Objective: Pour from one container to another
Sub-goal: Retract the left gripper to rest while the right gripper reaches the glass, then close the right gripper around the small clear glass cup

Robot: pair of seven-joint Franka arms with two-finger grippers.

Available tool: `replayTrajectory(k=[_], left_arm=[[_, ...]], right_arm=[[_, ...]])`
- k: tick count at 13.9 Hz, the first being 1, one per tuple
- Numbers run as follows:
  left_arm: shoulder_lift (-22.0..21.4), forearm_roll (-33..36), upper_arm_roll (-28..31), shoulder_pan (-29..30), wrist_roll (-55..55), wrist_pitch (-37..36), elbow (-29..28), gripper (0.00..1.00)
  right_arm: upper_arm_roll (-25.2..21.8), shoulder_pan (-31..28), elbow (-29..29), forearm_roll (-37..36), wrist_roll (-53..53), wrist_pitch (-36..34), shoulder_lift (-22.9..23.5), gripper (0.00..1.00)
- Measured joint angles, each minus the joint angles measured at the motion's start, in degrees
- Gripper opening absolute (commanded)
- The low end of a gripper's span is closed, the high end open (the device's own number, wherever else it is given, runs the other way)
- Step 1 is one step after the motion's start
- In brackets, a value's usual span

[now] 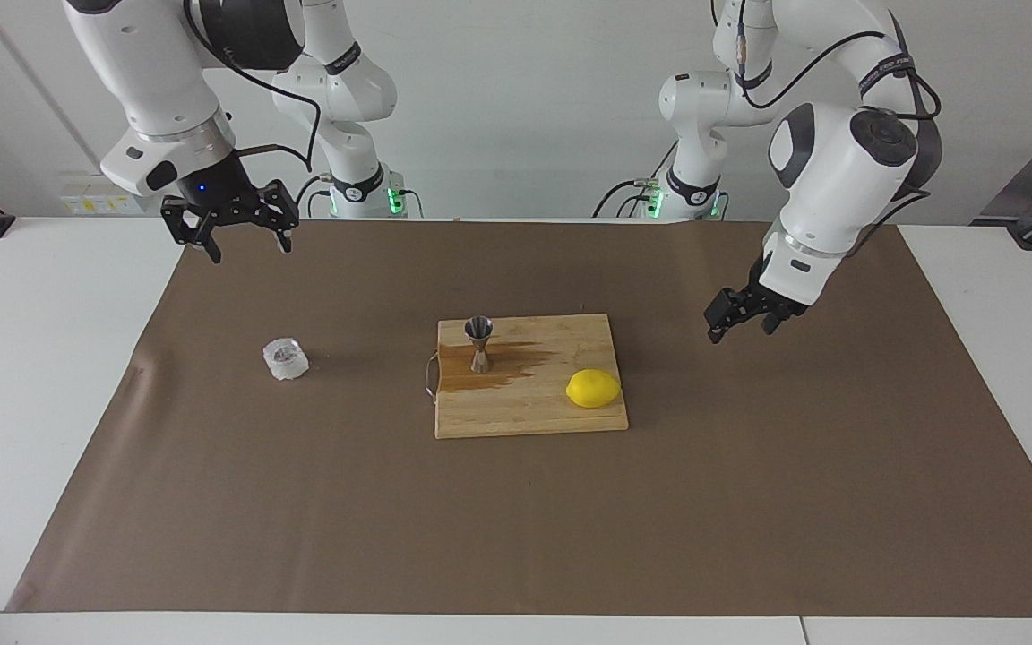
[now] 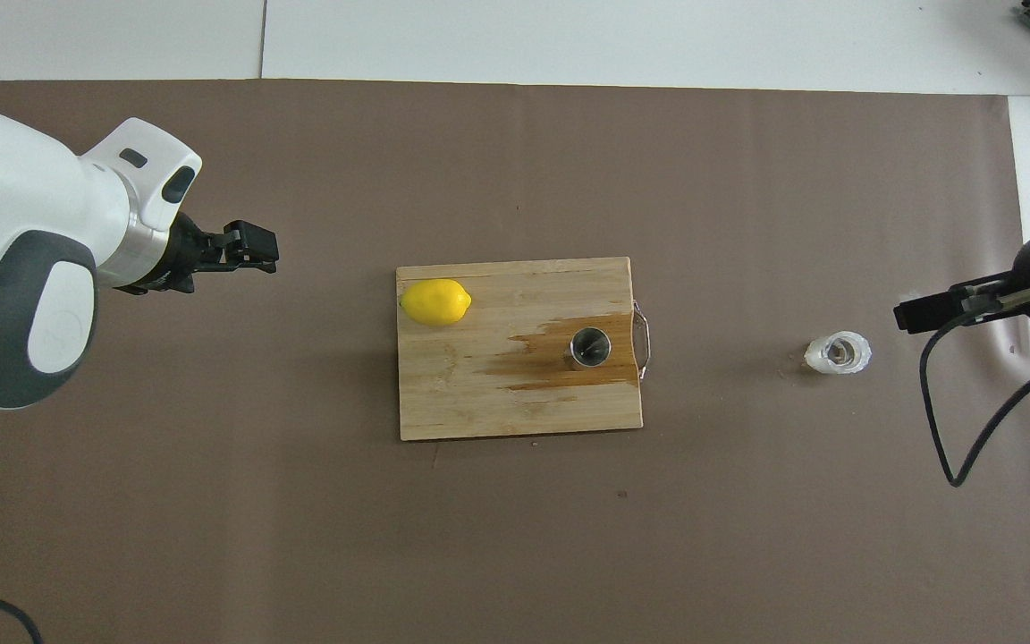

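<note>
We see the clear cup [image 1: 286, 357] upright on the bench toward the right arm's end, the steel jigger [image 1: 479, 344] on the wet cutting board [image 1: 529, 412], the right gripper [image 1: 236, 235] empty with fingers wide, and the left gripper [image 1: 743, 321] empty with fingers wide.

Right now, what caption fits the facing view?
Steel jigger and lemon on a stained cutting board; clear cup sits apart.
</note>
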Motion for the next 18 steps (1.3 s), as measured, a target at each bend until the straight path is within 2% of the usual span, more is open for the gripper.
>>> replayTrajectory(k=[3, 5, 10, 14, 18], left_arm=[[-3.01, 1.73, 0.03, 2.04, 9.97, -3.56, 0.02, 1.00], [-4.97, 2.27, 0.02, 2.19, 10.94, -5.24, 0.01, 1.00], [-6.43, 2.32, 0.03, 2.24, 10.32, -6.01, 1.48, 1.00], [-6.64, 4.68, -0.02, 2.29, 11.05, -15.71, 8.97, 1.00], [-6.75, 4.86, 0.29, 3.71, 11.46, -20.19, 12.12, 1.00]], right_arm=[[-0.02, -0.28, -2.78, 0.00, -13.31, 2.00, -0.05, 1.00], [-0.04, -0.88, -3.93, -0.02, -24.71, 2.98, 0.38, 1.00], [-0.17, -4.02, -8.56, -0.02, -56.59, 12.04, 2.92, 1.00], [-0.18, -6.13, -13.06, 0.03, -72.85, 15.95, 5.07, 1.00], [-0.15, -7.83, -17.40, 2.08, -82.94, 21.83, 8.51, 1.00]])
